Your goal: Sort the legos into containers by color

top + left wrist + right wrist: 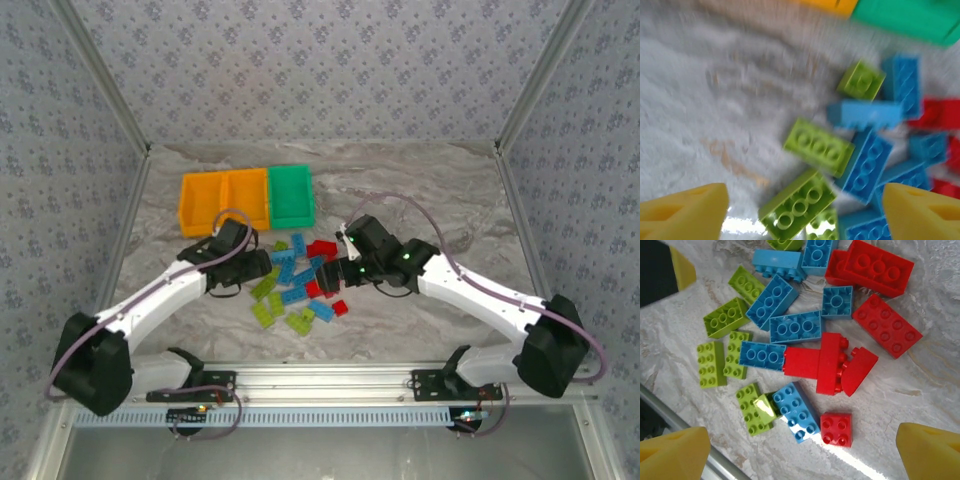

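The legos (300,285) lie in a loose pile of red, blue and lime bricks at mid-table. Behind them stand the containers in a row: two orange bins (203,200) (246,198) and a green bin (291,193). My left gripper (262,268) is at the pile's left edge. It is open, and a lime brick (797,205) lies between its yellow fingers (685,212), touching neither. My right gripper (335,272) hangs open over the pile's right side. Below it are a small red brick (836,429) and a blue brick (796,411).
Both arms reach in from the near corners and nearly meet over the pile. A metal rail (330,378) runs along the table's near edge. Patterned walls close in the left, right and back. The left arm's yellow finger (682,267) shows beyond the bricks in the right wrist view.
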Robot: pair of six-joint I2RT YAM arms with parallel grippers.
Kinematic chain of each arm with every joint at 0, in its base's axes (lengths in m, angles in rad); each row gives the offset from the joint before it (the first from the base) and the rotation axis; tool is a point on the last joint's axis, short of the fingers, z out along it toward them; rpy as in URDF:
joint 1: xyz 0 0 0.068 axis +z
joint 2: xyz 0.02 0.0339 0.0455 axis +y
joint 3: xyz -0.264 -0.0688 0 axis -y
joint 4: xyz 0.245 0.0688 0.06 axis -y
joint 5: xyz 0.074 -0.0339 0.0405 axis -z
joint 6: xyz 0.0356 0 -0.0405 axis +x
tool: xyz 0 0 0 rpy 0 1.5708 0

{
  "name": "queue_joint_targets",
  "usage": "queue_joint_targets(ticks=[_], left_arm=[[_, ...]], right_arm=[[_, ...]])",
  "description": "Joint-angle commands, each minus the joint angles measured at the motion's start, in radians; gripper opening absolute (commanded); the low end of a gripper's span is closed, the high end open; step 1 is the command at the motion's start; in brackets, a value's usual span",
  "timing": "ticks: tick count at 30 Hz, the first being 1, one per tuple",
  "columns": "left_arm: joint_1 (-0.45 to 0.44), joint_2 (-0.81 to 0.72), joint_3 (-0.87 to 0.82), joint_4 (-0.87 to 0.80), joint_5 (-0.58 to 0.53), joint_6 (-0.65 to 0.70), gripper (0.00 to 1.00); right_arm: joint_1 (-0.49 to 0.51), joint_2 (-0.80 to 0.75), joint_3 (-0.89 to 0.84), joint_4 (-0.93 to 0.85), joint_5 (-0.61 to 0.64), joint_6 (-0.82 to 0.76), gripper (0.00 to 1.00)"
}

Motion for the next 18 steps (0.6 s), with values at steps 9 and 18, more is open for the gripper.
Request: queue_joint_targets(ticks=[9, 18], left_arm=[[-0.1, 0.149, 0.021, -0.052, 0.05, 0.164, 0.63], [-0.097, 0.247, 0.07, -0.077, -0.058, 0.239, 0.71]], right_arm=[[0.018, 0.022, 0.011, -0.015, 0.07, 0.029, 0.98], [0.032, 0.05, 0.042, -0.045, 0.084, 0.026, 0.98]])
